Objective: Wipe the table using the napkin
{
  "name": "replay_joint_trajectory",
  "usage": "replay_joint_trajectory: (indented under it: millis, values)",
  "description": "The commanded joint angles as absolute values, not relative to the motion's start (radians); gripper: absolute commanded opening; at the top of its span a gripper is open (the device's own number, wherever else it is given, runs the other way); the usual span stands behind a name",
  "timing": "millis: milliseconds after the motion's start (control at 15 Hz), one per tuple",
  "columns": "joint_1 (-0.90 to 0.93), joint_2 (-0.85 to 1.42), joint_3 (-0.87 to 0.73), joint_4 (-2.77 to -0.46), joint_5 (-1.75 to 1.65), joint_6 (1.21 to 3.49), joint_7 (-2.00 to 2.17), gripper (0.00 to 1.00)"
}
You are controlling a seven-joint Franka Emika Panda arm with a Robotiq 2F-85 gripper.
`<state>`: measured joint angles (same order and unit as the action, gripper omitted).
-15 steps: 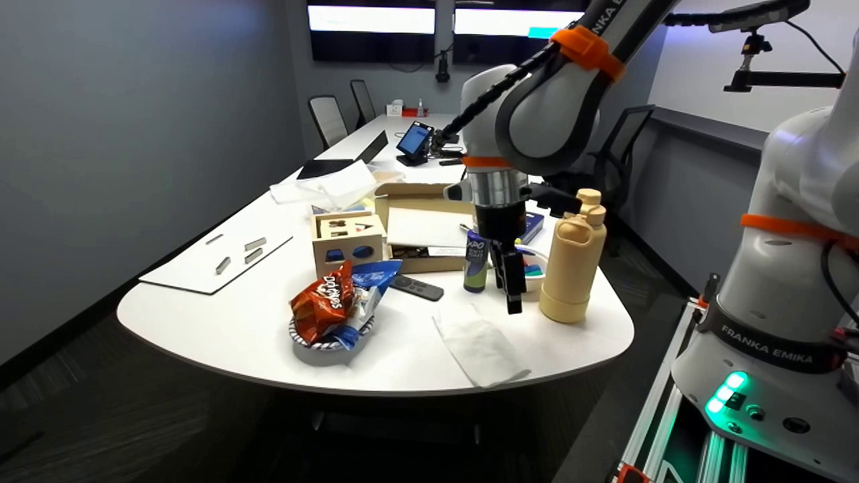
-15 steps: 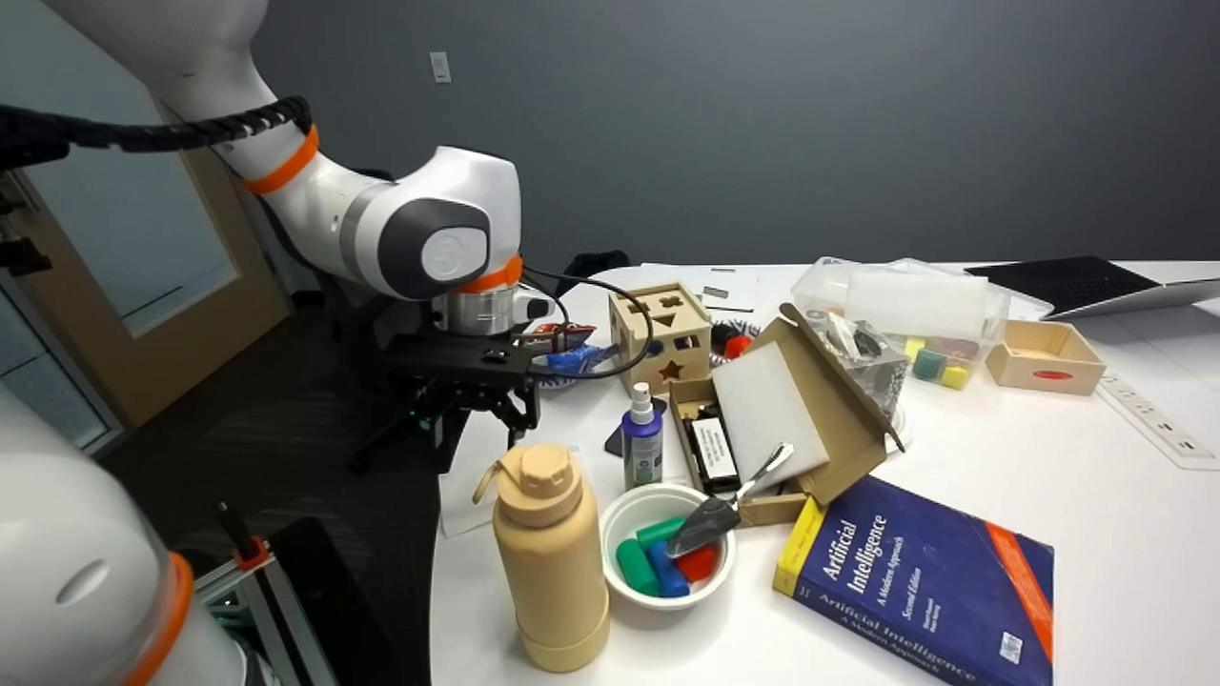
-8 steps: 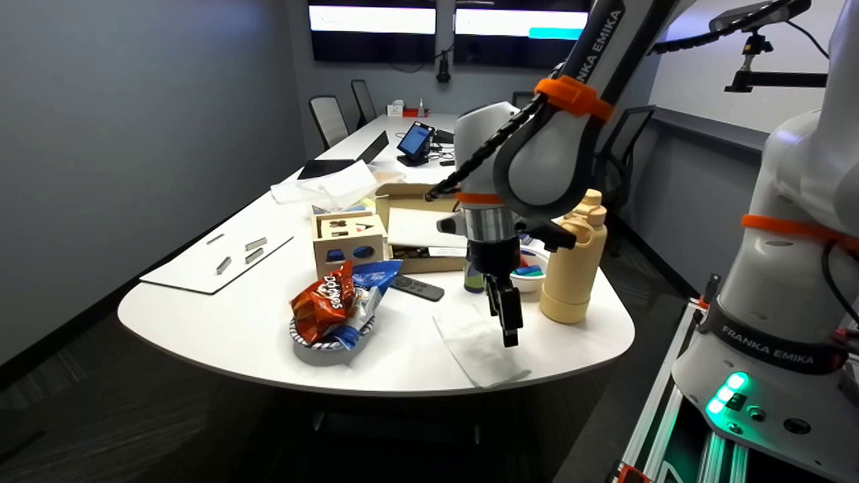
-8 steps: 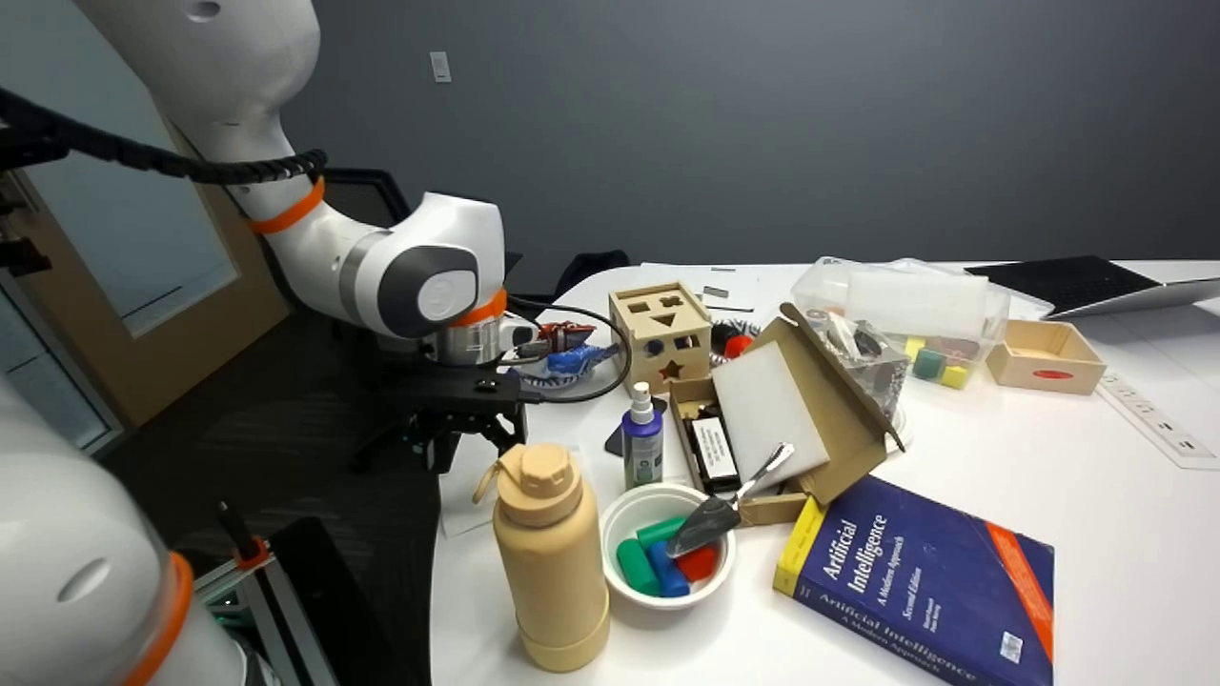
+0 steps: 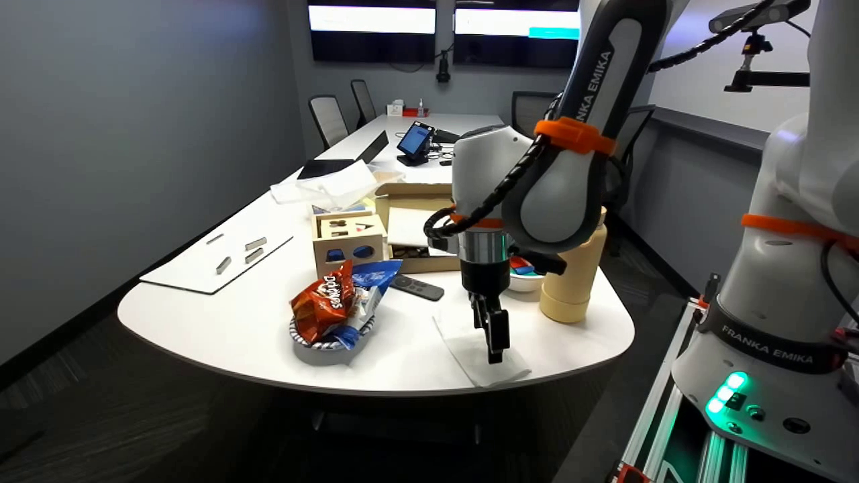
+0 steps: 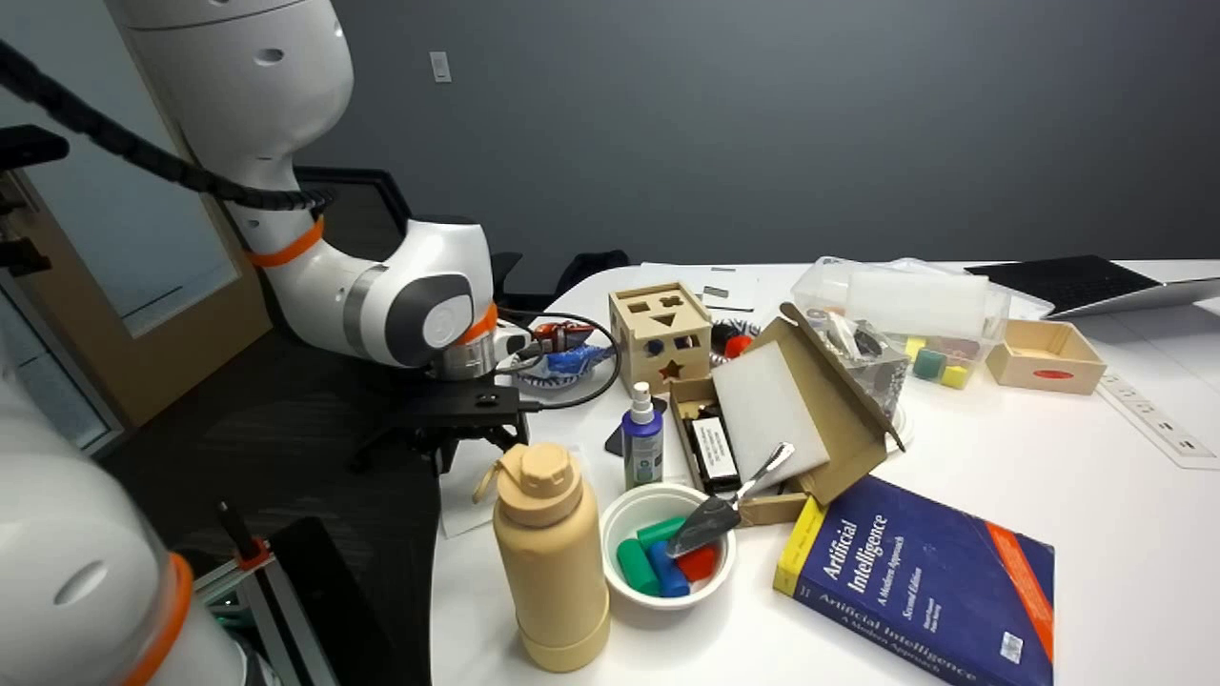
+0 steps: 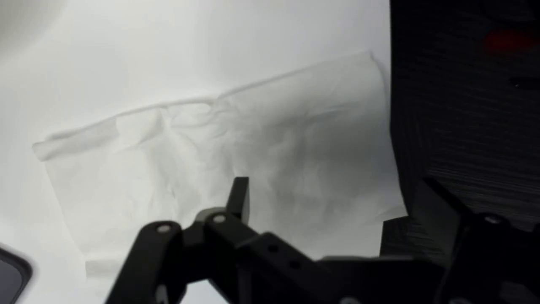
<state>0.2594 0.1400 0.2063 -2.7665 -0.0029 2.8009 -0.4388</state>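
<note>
The white napkin (image 7: pixel 274 147) lies flat and slightly crumpled on the white table (image 7: pixel 126 50). One side of it reaches the table edge. In exterior views it also shows at the rounded end (image 5: pixel 470 355) and partly behind the bottle (image 6: pixel 464 505). My gripper (image 7: pixel 335 183) is open and empty, with its fingers wide apart above the napkin. In the wrist view one finger is over the napkin and the other is past the table edge, over the dark floor. In an exterior view the fingertips (image 5: pixel 495 355) are low over the napkin; contact cannot be told.
A beige bottle (image 6: pixel 553 572) and a white bowl of blocks (image 6: pixel 620 524) stand beside the napkin. A spray bottle (image 6: pixel 642 443), a dark remote (image 5: pixel 417 287) and a snack basket (image 5: pixel 332 322) are near. A shape box (image 5: pixel 349 241) and an open carton (image 5: pixel 419 221) stand behind.
My gripper has moved down and toward the table's near edge, from beside the bottle to low over the napkin. The napkin and the other objects have not moved.
</note>
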Motion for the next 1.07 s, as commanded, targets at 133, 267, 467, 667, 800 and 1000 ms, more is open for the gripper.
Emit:
replay_joint_trajectory:
  millis: [133, 267, 467, 667, 800, 1000]
  values:
    - [0.297, 0.174, 0.109, -2.761, -0.283, 2.905, -0.261, 1.00]
    - [0.329, 0.186, 0.044, -2.753, -0.418, 2.927, -0.179, 1.00]
    - [0.368, 0.214, -0.023, -2.738, -0.542, 2.943, -0.089, 1.00]
    - [0.399, 0.237, -0.059, -2.733, -0.601, 2.952, -0.035, 0.74]
    - [0.421, 0.249, -0.079, -2.731, -0.629, 2.958, -0.002, 0.58]
    - [0.452, 0.268, -0.115, -2.731, -0.665, 2.973, 0.044, 0.35]
